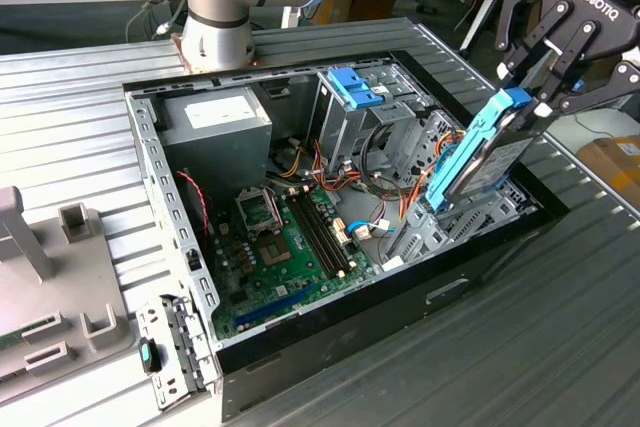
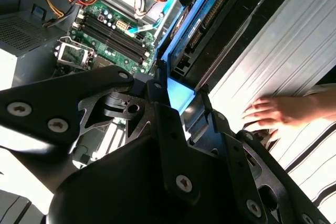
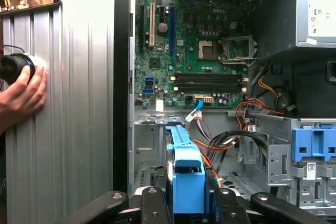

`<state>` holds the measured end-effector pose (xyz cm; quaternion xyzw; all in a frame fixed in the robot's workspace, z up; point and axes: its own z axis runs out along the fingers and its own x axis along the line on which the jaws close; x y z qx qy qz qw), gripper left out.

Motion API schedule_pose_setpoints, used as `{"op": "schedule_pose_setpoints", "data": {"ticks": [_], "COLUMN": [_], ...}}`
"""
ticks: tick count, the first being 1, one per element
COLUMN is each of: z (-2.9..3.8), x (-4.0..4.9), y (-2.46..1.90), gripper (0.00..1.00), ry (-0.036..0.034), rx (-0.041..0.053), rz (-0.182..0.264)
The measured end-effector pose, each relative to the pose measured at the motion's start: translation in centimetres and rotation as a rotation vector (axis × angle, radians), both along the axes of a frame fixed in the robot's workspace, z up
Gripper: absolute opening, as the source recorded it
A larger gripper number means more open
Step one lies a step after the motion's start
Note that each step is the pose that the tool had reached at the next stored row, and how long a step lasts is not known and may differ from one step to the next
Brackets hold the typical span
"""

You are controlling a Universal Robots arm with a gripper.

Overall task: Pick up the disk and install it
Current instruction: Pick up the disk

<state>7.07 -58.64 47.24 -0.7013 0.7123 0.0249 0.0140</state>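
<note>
The disk [image 1: 480,162] is a flat grey drive in a blue plastic carrier. It hangs on edge and tilted, its lower end down in the drive bay at the case's corner on the exterior view's right. My gripper [image 1: 527,97] is shut on the disk's upper end, one black finger on each side. In the second wrist view the disk [image 2: 191,30] runs away from the gripper [image 2: 181,98] toward the bay. In the first wrist view the blue carrier [image 3: 186,174] sticks out between the fingers [image 3: 152,200], with the bay's metal floor beyond it.
The open computer case [image 1: 500,247] lies on a ribbed metal table, showing a green motherboard [image 1: 290,237], a power supply [image 1: 215,122] and a drive cage with a blue bracket [image 1: 355,87]. A person's hand [image 2: 273,111] rests on the table beside the case. A grey fixture [image 1: 50,277] stands at the exterior view's left.
</note>
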Motion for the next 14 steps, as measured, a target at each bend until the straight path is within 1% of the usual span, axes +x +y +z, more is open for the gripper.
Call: {"op": "schedule_pose_setpoints", "data": {"ticks": [1, 2, 3, 7, 8, 13, 14], "z": [-0.24, -0.72, -1.33, -1.43, -1.66, -3.73, -4.24], "x": [-0.03, -0.03, -0.03, -0.03, -0.03, -0.03, -0.03], "y": [0.02, 0.29, 0.29, 0.29, 0.29, 0.29, 0.29], "gripper": [0.36, 0.36, 0.36, 0.36, 0.36, 0.36, 0.36], "ry": [0.0000, 0.0001, 0.0001, 0.0000, 0.0001, 0.0000, 0.0000], "rx": [0.0003, 0.0003, 0.0003, 0.0002, 0.0003, 0.0002, 0.0003], "rz": [0.000, 0.000, 0.000, 0.000, 0.000, 0.000, 0.000]}}
